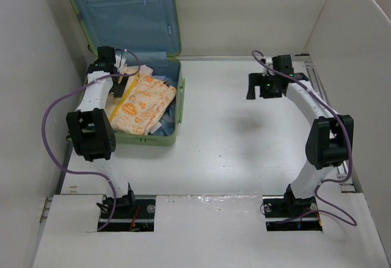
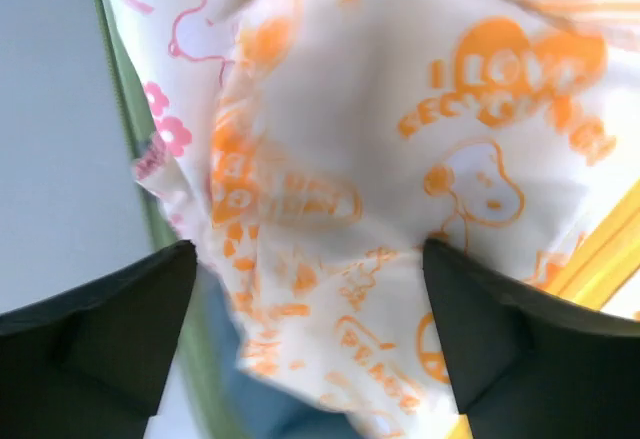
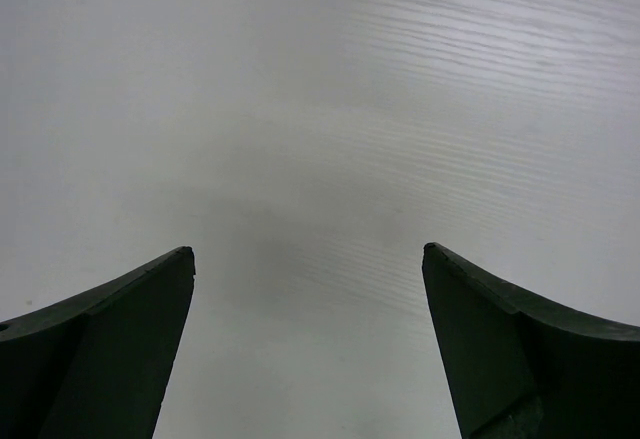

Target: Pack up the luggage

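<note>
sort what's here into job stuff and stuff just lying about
Job:
luggage, lid up
orange-print bag inside it
left gripper, open over the bag

Lying about:
right gripper, open over the table
purple cables

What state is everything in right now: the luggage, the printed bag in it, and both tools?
luggage: open, lid stood up at the back, base flat on the table.
printed bag: lying in the luggage base.
left tool: open, over the printed bag, gripping nothing.
right tool: open, empty, above bare table.
</note>
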